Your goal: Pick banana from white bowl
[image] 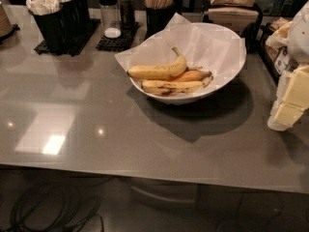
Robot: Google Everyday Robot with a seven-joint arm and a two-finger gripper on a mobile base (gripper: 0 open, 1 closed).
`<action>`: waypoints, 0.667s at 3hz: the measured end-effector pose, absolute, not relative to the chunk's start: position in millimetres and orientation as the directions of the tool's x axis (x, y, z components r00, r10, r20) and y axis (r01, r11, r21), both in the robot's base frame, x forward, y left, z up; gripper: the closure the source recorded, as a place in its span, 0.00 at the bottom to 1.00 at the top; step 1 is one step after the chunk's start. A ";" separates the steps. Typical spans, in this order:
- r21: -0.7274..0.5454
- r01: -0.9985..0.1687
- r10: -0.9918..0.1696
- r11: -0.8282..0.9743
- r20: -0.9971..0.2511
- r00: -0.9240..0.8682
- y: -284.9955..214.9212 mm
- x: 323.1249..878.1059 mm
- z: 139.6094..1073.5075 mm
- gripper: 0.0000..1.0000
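The white bowl point(218, 83), lined with crinkled white paper, stands on the grey table right of centre. Three bananas lie in it. The banana point(157, 71) is the plump, even yellow one at the back left, with its curved stem pointing up. An orange-toned banana point(194, 75) lies to its right, and a flatter banana with dark blotches point(171, 87) lies in front. My gripper point(290, 104), white with pale yellow parts, hangs at the right edge of the camera view, to the right of the bowl and apart from it. It holds nothing that I can see.
At the table's back stand a black holder of white utensils point(50, 13), two shakers point(112, 13), a cup of wooden sticks point(159, 4) and a napkin dispenser point(231, 11). The table's front edge point(145, 170) runs across below. Cables point(48, 209) lie on the floor.
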State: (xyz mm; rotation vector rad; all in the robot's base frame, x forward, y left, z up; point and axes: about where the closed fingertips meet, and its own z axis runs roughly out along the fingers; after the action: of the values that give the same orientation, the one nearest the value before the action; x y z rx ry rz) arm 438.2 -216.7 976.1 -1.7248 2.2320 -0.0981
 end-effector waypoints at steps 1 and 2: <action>-0.252 -0.930 -0.953 0.268 -0.211 -0.218 -215.9 439.2 977.9 0.00; -0.291 -0.935 -0.957 0.201 -0.261 -0.124 -202.4 460.8 994.5 0.00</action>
State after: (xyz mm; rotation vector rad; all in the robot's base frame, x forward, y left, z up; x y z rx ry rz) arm 460.8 -202.4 994.5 -1.7677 2.0964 -0.0775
